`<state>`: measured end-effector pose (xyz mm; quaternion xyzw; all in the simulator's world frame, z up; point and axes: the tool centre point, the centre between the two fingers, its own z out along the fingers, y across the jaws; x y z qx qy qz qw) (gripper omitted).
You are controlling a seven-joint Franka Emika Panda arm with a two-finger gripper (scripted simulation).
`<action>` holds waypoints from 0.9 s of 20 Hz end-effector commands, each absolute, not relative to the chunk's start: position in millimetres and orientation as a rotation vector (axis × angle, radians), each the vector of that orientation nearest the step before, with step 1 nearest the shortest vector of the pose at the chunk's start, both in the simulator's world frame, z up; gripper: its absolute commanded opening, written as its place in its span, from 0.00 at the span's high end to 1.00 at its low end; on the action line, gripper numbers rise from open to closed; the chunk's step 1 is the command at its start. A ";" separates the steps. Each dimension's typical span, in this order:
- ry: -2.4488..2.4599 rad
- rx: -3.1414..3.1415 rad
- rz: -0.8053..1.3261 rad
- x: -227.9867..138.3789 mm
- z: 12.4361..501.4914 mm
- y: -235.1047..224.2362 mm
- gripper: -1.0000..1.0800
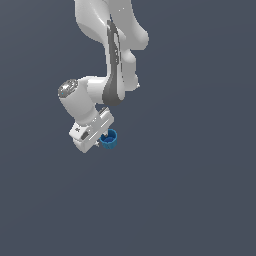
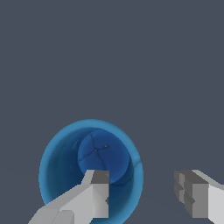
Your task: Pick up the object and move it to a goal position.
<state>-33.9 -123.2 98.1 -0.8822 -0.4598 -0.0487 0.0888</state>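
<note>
The gripper [image 2: 144, 192] has its jaws spread wide, one finger [image 2: 97, 194] over the hollow of the blue cup [image 2: 65, 162], the other outside its rim.

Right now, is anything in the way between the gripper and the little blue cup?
No, nothing visible is in the way. The gripper is already right at the blue cup: in the wrist view one finger shows over the cup's hollow and the other sits outside its wall. Only plain grey background surrounds them.
</note>
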 end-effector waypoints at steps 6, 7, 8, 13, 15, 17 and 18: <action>-1.445 -2.573 -0.167 -37.1 94.3 -128.3 0.38; -1.450 -2.570 -0.169 -37.3 94.1 -128.5 0.38; -1.453 -2.568 -0.170 -37.4 93.9 -128.8 0.38; -1.451 -2.570 -0.169 -37.5 92.2 -128.7 0.38; -1.452 -2.569 -0.169 -37.4 87.4 -127.4 0.38; -1.453 -2.568 -0.169 -37.6 79.2 -125.6 0.38; -1.454 -2.567 -0.170 -37.7 74.7 -124.5 0.38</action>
